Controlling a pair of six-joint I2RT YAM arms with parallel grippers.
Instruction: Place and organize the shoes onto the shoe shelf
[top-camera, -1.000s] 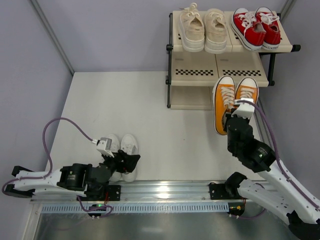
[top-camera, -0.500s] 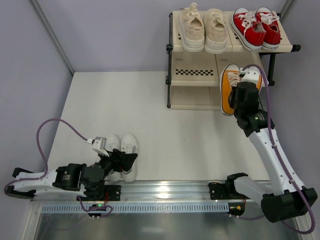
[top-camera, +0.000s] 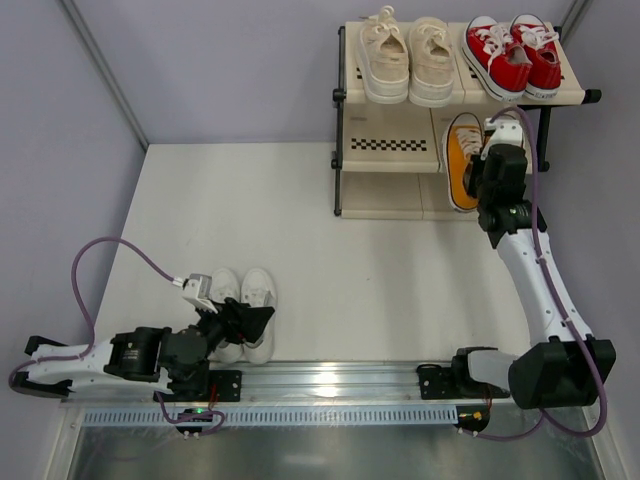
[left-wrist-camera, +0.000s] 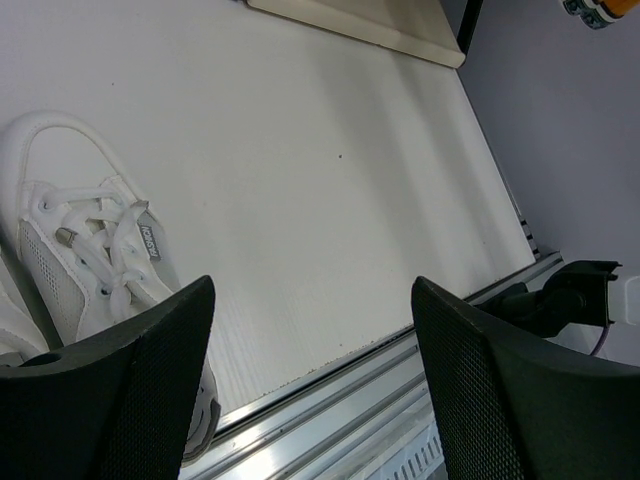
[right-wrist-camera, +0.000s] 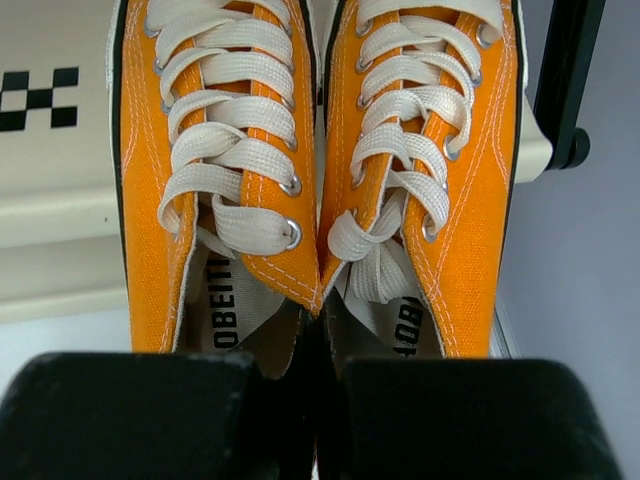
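Observation:
The shoe shelf (top-camera: 392, 146) stands at the far right. Its top tier holds the cream-beige pair (top-camera: 408, 60) on the left and the red pair (top-camera: 512, 55) on the right. My right gripper (top-camera: 498, 168) is shut on the inner collars of the orange-yellow pair (top-camera: 461, 162), with the toes over the right half of the middle tier. In the right wrist view the gripper (right-wrist-camera: 322, 365) pinches the two orange shoes (right-wrist-camera: 225, 170) together side by side. The white pair (top-camera: 244, 310) stands on the table by my left gripper (top-camera: 243, 322), which is open and empty. One white shoe (left-wrist-camera: 90, 260) shows beside the left gripper (left-wrist-camera: 310, 340).
The shelf's black frame post (right-wrist-camera: 570, 80) is just right of the orange pair. A metal rail (top-camera: 330, 378) runs along the table's near edge. Grey walls close the left, back and right sides. The shelf's lowest panel (left-wrist-camera: 360, 22) shows far off in the left wrist view.
My right arm has carried the orange pair from in front of the shelf straight back onto the right side of the middle tier. The left arm has barely moved.

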